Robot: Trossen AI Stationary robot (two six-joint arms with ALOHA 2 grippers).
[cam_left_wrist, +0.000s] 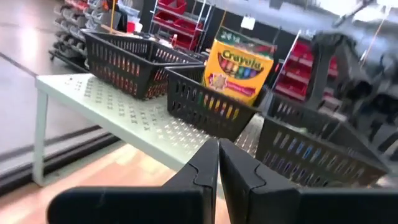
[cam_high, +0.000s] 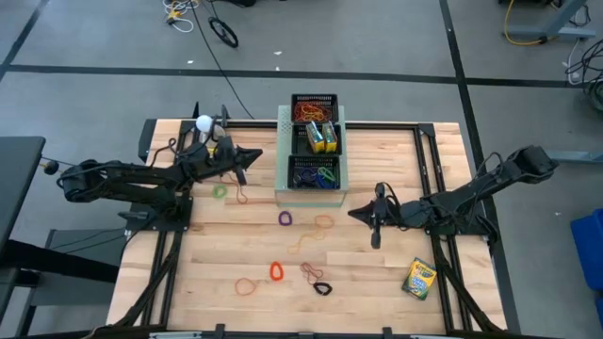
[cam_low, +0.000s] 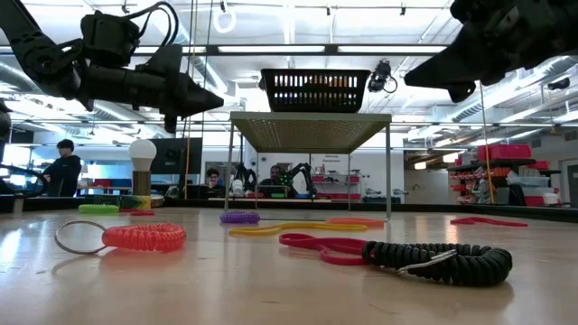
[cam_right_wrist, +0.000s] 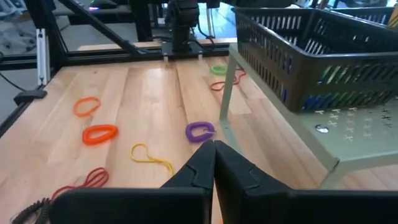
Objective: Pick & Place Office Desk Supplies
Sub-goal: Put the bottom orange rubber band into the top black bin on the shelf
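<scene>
Table (cam_high: 377, 282): pale wood planks under me, smooth, with a soft sheen; shelf (cam_left_wrist: 124, 118): pale-green perforated sheet metal, matt; trays (cam_left_wrist: 205, 99): black plastic mesh, slightly glossy. Crayon box (cam_left_wrist: 239, 65): printed yellow-and-green cardboard, glossy; coiled bands (cam_low: 144, 236) look like shiny plastic, the flat loops (cam_right_wrist: 202, 130) like dull rubber; my fingers (cam_right_wrist: 199, 165): matt black plastic.

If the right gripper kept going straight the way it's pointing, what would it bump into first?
Probably the purple band lying on the table just ahead of the shut right gripper. The pale-green stand's leg is close beside that line; depth is hard to judge.
</scene>
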